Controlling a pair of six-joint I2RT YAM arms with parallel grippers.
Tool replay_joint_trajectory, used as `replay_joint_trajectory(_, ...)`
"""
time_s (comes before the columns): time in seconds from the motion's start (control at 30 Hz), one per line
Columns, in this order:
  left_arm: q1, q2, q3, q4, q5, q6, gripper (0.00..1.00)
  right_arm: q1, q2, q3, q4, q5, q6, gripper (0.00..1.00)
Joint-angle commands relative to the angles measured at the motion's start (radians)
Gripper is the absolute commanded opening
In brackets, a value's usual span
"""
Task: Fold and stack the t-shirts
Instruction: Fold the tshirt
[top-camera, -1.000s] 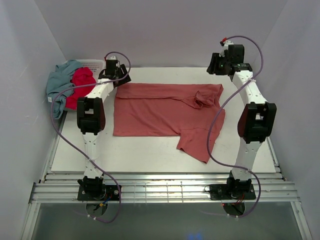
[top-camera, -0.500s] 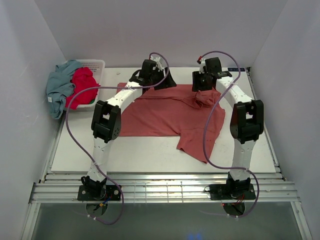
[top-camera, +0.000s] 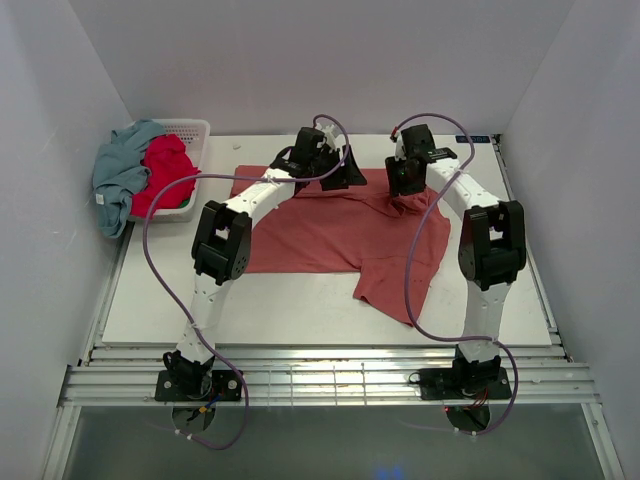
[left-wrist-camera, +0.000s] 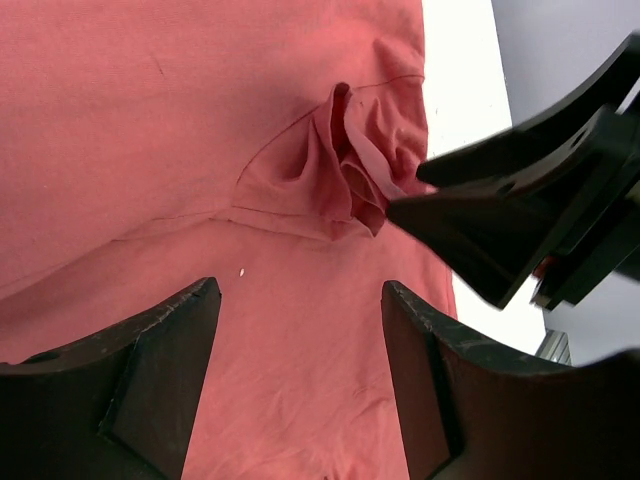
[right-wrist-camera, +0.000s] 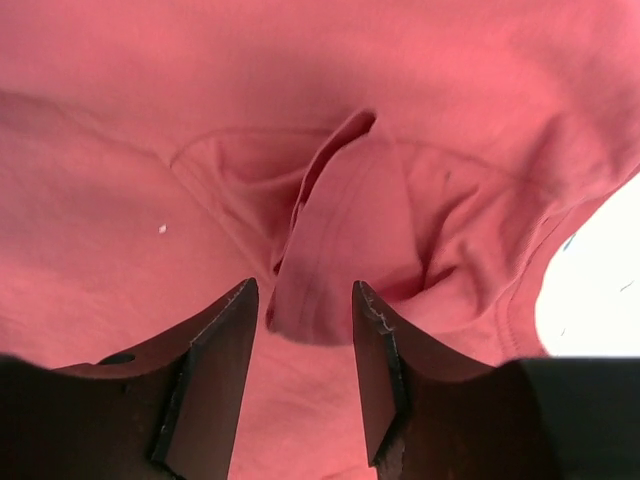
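I see the table (top-camera: 300, 312) showing white along its near and right edges, with the salmon-red t-shirt (top-camera: 320, 230) spread flat mid-table. My left gripper (left-wrist-camera: 300, 292) hangs over its far edge, fingers spread wide. My right gripper (right-wrist-camera: 303, 297), fingers parted, straddles the bunched fold (right-wrist-camera: 340, 230) beside it.

The salmon-red t-shirt (top-camera: 320, 230) is soft matt cloth, creased at the sleeve; the crimson t-shirt (top-camera: 165, 165) and grey-blue t-shirt (top-camera: 120, 165) are similar cloth; the basket (top-camera: 190, 128) is white plastic lattice; the table (top-camera: 300, 310) is smooth matt white; the right gripper (right-wrist-camera: 304, 295) has matt black, rough-edged plastic fingers.
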Motion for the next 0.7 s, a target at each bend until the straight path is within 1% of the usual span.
replay_joint_trajectory(0.0,-0.001,-0.022,0.029,0.018,0.022,-0.013,0.76,0.021,-0.076,-0.029,-0.040,0.030,-0.011,0.47)
replay_joint_trajectory(0.07,-0.004,-0.015,0.031,0.018,0.025,-0.018,0.76,0.029,-0.087,-0.050,-0.041,0.038,-0.011,0.44)
replay_joint_trajectory(0.17,-0.009,-0.001,0.042,0.020,0.031,-0.024,0.76,0.035,-0.104,-0.067,-0.041,0.072,-0.011,0.30)
replay_joint_trajectory(0.2,-0.010,0.004,0.045,0.020,0.033,-0.025,0.76,0.035,-0.107,-0.070,-0.045,0.090,-0.011,0.20)
replay_joint_trajectory(0.3,-0.025,0.030,0.075,0.018,0.037,-0.030,0.76,0.036,-0.119,-0.074,-0.058,0.134,-0.011,0.08)
replay_joint_trajectory(0.4,-0.053,0.077,0.143,0.018,0.047,-0.030,0.75,0.038,-0.140,-0.077,-0.074,0.185,-0.004,0.08)
replay_joint_trajectory(0.57,-0.124,0.178,0.299,0.031,0.083,-0.042,0.73,0.040,-0.171,-0.086,-0.106,0.265,0.007,0.08)
replay_joint_trajectory(0.6,-0.131,0.210,0.313,0.040,0.094,-0.059,0.71,0.040,-0.173,-0.090,-0.110,0.301,0.015,0.08)
replay_joint_trajectory(0.67,-0.147,0.228,0.324,0.073,0.116,-0.071,0.68,0.038,-0.173,-0.098,-0.115,0.326,0.016,0.08)
